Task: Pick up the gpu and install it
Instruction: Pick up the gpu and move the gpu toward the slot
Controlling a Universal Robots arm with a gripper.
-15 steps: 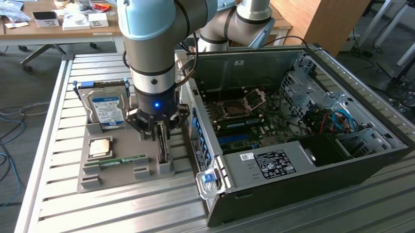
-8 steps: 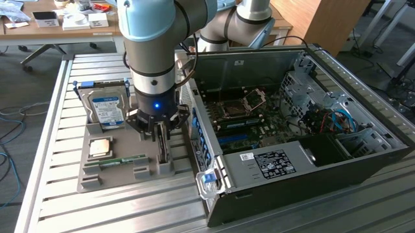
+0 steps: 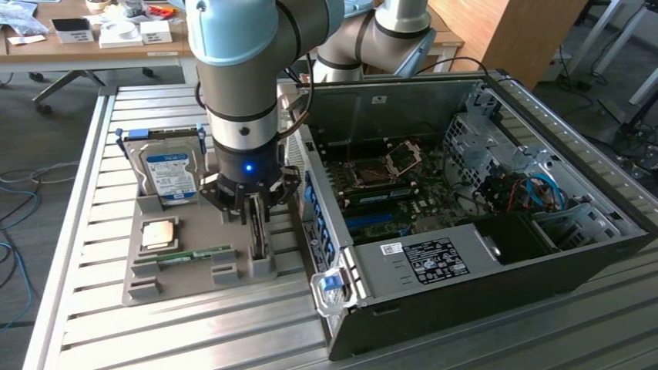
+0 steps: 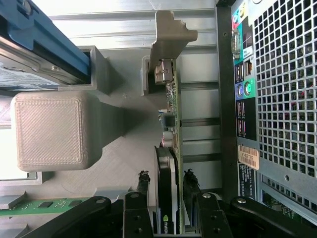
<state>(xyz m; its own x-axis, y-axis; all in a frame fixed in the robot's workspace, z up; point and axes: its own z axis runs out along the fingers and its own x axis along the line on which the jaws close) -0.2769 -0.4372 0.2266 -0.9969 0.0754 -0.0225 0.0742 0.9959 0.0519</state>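
The gpu (image 3: 258, 243) stands on edge in a slot of the grey holder tray (image 3: 196, 274), close to the open computer case (image 3: 575, 254). In the wrist view the gpu (image 4: 172, 124) runs away from me edge-on, its silvery bracket (image 4: 168, 34) at the far end. My gripper (image 3: 253, 220) is lowered straight over the card. My gripper (image 4: 167, 178) straddles the card's near end, one black finger (image 4: 142, 181) on each side. A thin gap shows beside the cooler, so the jaws stand open around the card. The card still sits in its slot.
On the tray a silver hard drive (image 3: 169, 173) with a blue-white label stands upright, with a cpu (image 3: 156, 233) and a green memory stick (image 3: 185, 256) lying nearby. The case's motherboard (image 3: 386, 185) is exposed. Its perforated rear panel (image 4: 282, 99) is close beside the card.
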